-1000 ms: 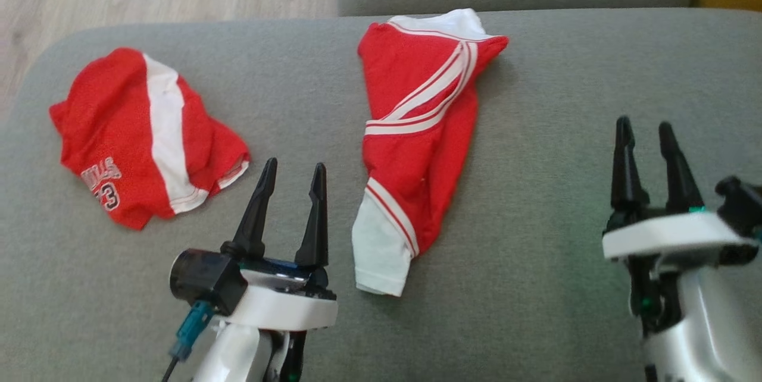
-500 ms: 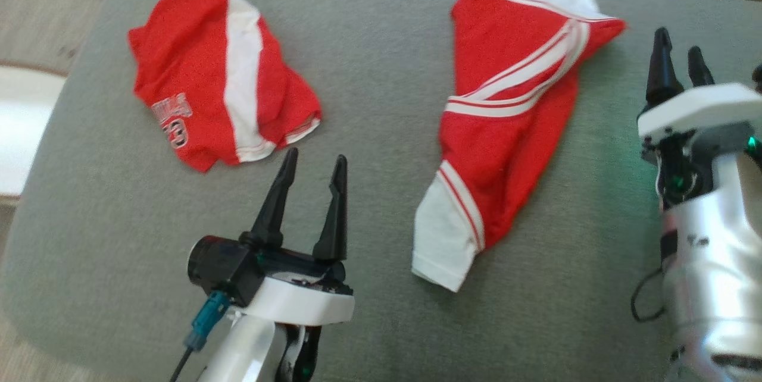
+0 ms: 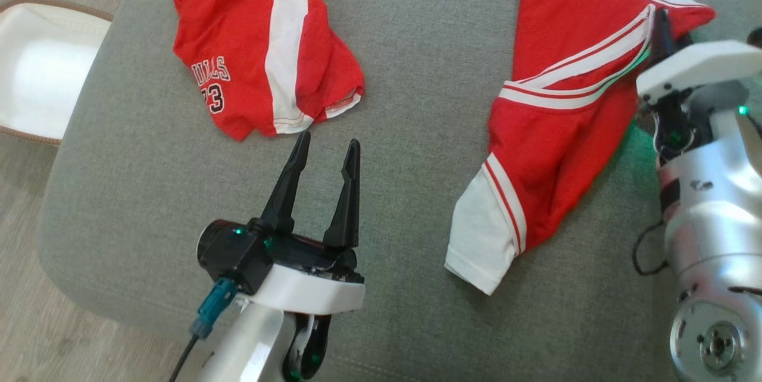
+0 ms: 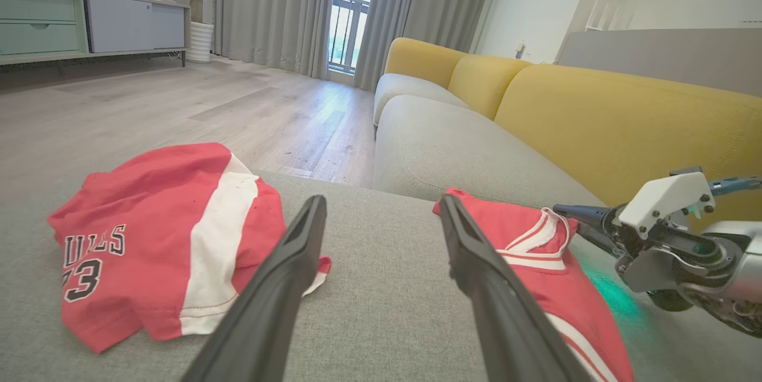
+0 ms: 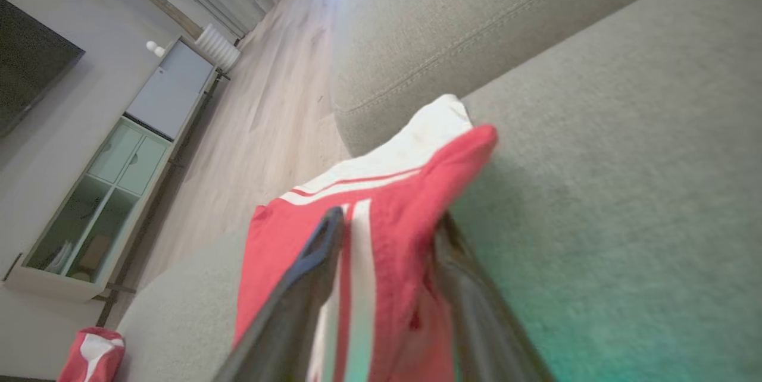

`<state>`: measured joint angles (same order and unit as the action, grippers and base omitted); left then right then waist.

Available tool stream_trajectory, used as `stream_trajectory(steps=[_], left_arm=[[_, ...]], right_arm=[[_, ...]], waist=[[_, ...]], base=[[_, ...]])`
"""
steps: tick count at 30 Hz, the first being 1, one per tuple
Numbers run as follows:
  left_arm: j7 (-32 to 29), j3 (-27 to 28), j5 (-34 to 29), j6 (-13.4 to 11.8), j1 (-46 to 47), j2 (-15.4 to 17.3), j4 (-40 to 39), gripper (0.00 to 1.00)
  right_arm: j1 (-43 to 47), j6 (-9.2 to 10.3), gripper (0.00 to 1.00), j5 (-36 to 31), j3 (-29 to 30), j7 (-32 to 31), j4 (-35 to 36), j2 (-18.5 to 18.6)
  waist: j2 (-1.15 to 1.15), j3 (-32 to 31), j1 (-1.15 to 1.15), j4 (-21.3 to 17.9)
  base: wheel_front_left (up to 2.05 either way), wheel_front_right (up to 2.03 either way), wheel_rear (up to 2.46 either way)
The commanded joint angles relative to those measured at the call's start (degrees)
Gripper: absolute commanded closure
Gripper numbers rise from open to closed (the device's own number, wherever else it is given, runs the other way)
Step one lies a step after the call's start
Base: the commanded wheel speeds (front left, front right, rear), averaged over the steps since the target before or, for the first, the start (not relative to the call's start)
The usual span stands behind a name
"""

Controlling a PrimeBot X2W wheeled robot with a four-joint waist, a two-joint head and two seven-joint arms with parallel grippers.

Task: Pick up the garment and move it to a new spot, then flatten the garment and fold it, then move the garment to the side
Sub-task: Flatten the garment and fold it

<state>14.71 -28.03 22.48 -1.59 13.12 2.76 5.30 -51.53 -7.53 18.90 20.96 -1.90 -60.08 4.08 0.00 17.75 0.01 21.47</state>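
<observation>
Far left, off the seat: pale rounded object (image 3: 36,66) on the wood floor (image 3: 24,287). Grey sofa cushion (image 3: 417,102) carried everything else.

Upper left of the cushion: numbered garment (image 3: 250,43), crumpled, red with a white band and a printed 23, nothing touching it.

Just below and right of that, left gripper (image 3: 331,139) hovered over bare cushion. Its fingers (image 3: 286,185) were spread wide with nothing between them, tips near the numbered garment's lower hem but apart from it.

Right of centre: striped garment (image 3: 559,150), red with white stripes and a white end panel. It lay bunched in a long diagonal, white end toward the robot, other end near the cushion's back edge.

Right gripper (image 5: 388,218) was at that far upper-right corner. In the right wrist view its fingers (image 5: 297,287) were part open, one on each side of a raised ridge of the red-and-white fabric, which filled the gap. Couldn't tell whether they actually pinched it. The rest of the striped garment rested on the cushion. Green glow on the cushion beside the right gripper.
</observation>
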Motion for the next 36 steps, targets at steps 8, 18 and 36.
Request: stream_trajectory(steps=[8, 18, 36], left_arm=[[0.3, 0.8, 0.5, -0.6, 1.4, 0.1, -1.2, 0.00], [0.3, -0.1, 0.7, -0.4, 0.7, 0.1, -0.8, 0.00], [0.3, 4.9, -1.8, 0.1, -0.9, 0.1, -0.4, 0.00]], right_arm=[[-4.8, 0.04, 1.00, 6.1, -15.2, 7.0, 5.2, -1.2], [-3.1, 0.04, 0.00, 11.7, -46.5, 7.2, 7.3, -1.2], [-1.4, 0.04, 0.00, 17.0, -66.7, 9.1, 8.3, -1.2]], waist=[[0.00, -1.0, -0.01, 0.5], [0.00, -2.7, -0.01, 1.6], [0.00, -7.9, -0.01, -5.8]], base=[[0.00, 0.00, 0.00], [0.00, 0.00, 0.00], [0.00, 0.00, 0.00]])
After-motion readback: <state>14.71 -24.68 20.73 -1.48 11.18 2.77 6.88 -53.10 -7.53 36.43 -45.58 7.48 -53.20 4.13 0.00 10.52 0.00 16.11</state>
